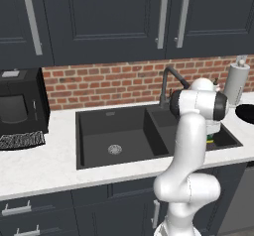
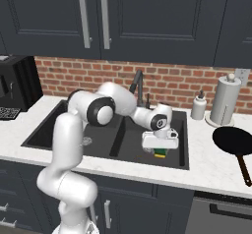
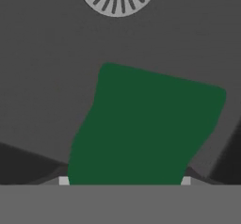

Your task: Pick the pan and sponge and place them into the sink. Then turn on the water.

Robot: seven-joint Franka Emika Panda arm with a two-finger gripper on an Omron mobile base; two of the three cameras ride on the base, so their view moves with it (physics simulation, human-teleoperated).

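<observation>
if you let go from here, the sponge could bounce or land on edge in the right basin of the sink. it sits between your fingers, which look clamped on it, over the basin floor. the pan waits on the surface, well apart.
</observation>
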